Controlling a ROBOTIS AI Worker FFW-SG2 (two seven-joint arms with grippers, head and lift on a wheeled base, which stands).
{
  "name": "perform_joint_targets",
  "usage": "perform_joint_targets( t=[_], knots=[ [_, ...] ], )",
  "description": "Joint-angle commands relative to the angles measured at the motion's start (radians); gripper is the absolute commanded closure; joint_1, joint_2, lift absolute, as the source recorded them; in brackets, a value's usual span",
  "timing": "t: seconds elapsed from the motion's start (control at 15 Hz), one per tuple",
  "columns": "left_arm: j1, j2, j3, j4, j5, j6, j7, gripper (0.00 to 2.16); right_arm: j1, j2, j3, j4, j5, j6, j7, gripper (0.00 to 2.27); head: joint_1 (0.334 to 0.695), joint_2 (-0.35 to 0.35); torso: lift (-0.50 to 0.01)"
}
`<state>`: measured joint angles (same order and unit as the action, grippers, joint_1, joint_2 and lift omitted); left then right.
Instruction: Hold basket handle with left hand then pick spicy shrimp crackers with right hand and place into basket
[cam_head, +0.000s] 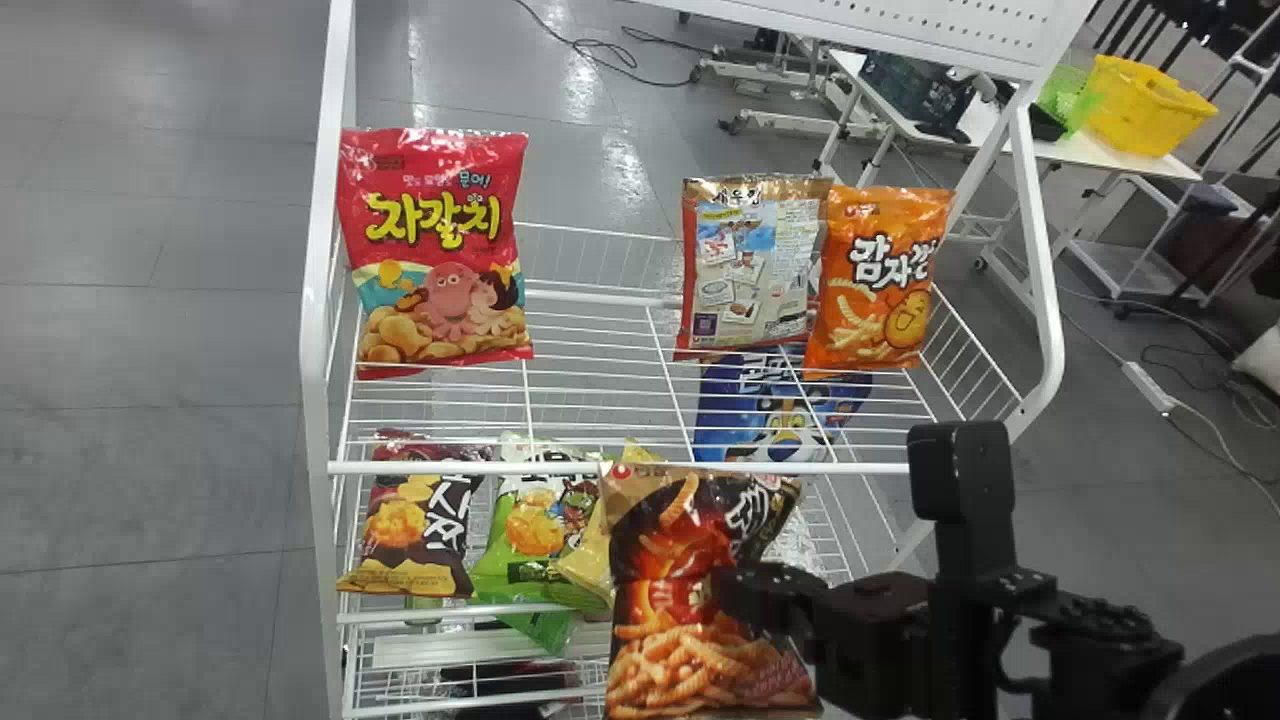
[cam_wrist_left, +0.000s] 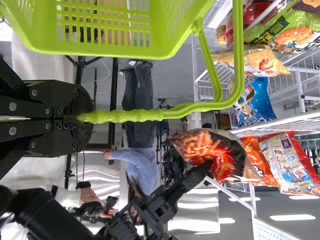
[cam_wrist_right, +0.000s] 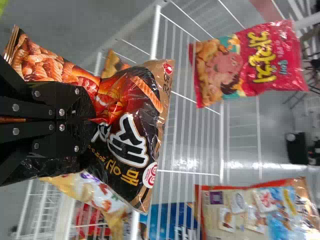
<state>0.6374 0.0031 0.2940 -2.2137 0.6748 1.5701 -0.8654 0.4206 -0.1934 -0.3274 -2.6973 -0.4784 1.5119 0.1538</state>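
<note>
Left gripper (cam_wrist_left: 84, 118): its jaws hug your green basket (cam_wrist_left: 175, 42)'s handle (cam_wrist_left: 135, 115).
Right gripper (cam_head: 735, 592): its jaws pinch your shrimp crackers (cam_head: 690, 655) at the middle.
Shrimp crackers: in front of the top shelf (cam_head: 600, 467)'s front edge.
Top shelf: you see 1 red bag (cam_head: 445, 240) by the left edge, 1 orange bag (cam_head: 880, 280) near the right.

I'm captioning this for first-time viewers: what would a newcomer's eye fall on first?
Probably the dark, fiery bag of spicy shrimp crackers, pinched in the right hand before the white wire rack. Next, the lime-green basket, its handle gripped by the left hand. Then the bright red octopus snack bag, upright at the upper shelf's left.
</note>
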Motion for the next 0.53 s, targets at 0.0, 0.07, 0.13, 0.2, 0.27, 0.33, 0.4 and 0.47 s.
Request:
perform_joint_targets(
  t=[0.0, 0.07, 0.13, 0.2, 0.27, 0.33, 0.4, 0.47],
  knots=[
    [-0.018, -0.006, -0.007, 0.011, -0.008, 0.001, 0.008, 1.89, 0.006, 0.0, -0.007, -0.033, -0.02, 0.06, 0.02, 1.62, 0.695, -0.35, -0.037],
    [-0.024, -0.006, -0.015, 0.015, -0.015, 0.001, 0.009, 1.89, 0.009, 0.003, -0.002, -0.038, -0.022, 0.06, 0.033, 1.62, 0.695, -0.35, -0.037],
    [-0.033, -0.006, -0.016, 0.022, -0.018, 0.001, 0.009, 1.89, 0.009, 0.003, 0.002, -0.039, -0.035, 0.06, 0.036, 1.62, 0.695, -0.35, -0.037],
    [-0.039, -0.006, -0.018, 0.023, -0.021, 0.001, 0.012, 1.89, 0.009, 0.003, 0.005, -0.041, -0.052, 0.06, 0.046, 1.62, 0.695, -0.35, -0.037],
    [-0.045, -0.006, -0.021, 0.023, -0.021, 0.001, 0.014, 1.89, 0.01, 0.003, 0.008, -0.041, -0.062, 0.06, 0.053, 1.62, 0.695, -0.35, -0.037],
    [-0.051, -0.006, -0.024, 0.023, -0.021, 0.001, 0.019, 1.89, 0.017, 0.005, 0.024, -0.039, -0.058, 0.06, 0.058, 1.62, 0.695, -0.35, -0.037],
    [-0.061, -0.006, -0.024, 0.022, -0.02, 0.001, 0.025, 1.89, 0.024, 0.003, 0.039, -0.041, -0.057, 0.06, 0.059, 1.62, 0.695, -0.35, -0.037],
    [-0.067, -0.006, -0.024, 0.022, -0.02, 0.001, 0.026, 1.89, 0.026, 0.003, 0.05, -0.039, -0.054, 0.06, 0.063, 1.62, 0.695, -0.35, -0.037]
  ],
)
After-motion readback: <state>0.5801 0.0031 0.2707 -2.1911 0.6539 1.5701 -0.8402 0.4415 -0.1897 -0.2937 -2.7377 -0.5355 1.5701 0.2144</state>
